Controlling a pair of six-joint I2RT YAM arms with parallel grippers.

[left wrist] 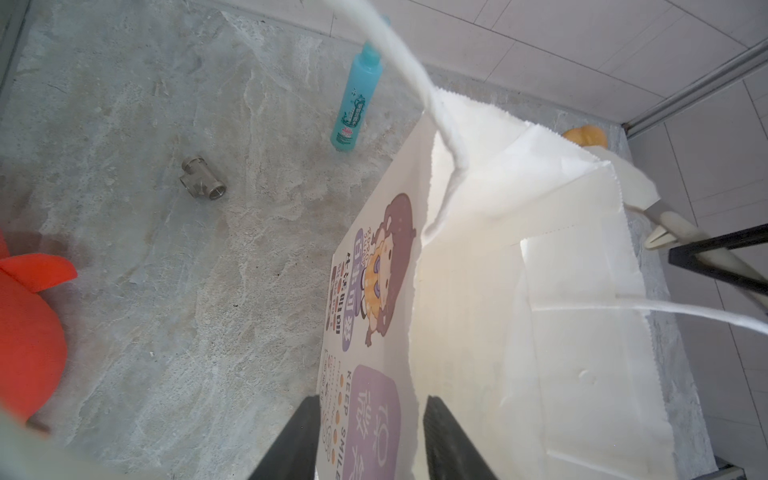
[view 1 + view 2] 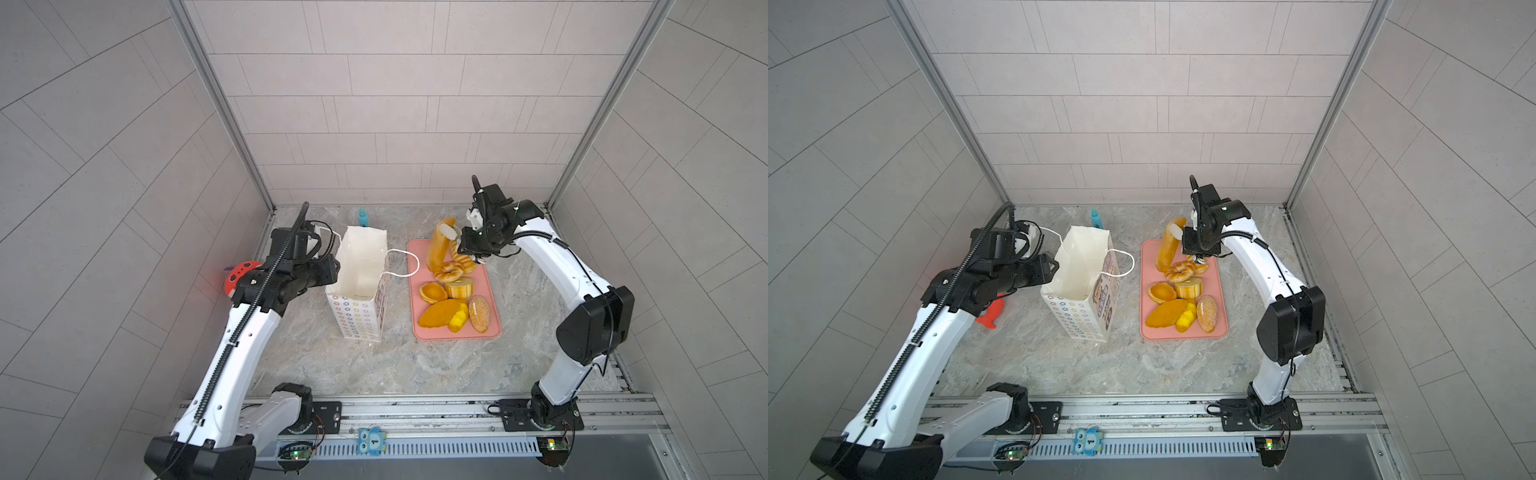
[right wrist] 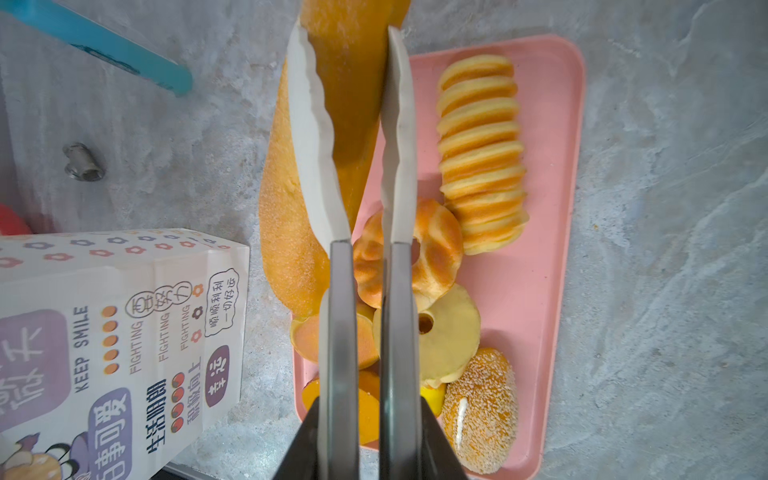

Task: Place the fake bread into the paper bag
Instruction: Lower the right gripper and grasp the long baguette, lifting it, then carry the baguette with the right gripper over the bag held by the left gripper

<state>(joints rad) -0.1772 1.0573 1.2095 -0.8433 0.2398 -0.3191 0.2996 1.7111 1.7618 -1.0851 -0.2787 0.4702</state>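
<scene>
Though unseen overhead — fitting near bag

The paper bag gapes open upward — free entry from above. Its cord handle loops across the narrow table strip toward the pink tray; a teal bottle stands just behind, and the left pincer straddles the bag's left wall.

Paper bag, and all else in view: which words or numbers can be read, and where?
"KEEP SMILE": paper bag
"FIGHTING", three times: bag
"生活明朗", "积极向上", "幸运": bag
"1": blue tag on the front rail
Label on the bottle: too blurred to read
Other characters on the bag: unsure
</scene>
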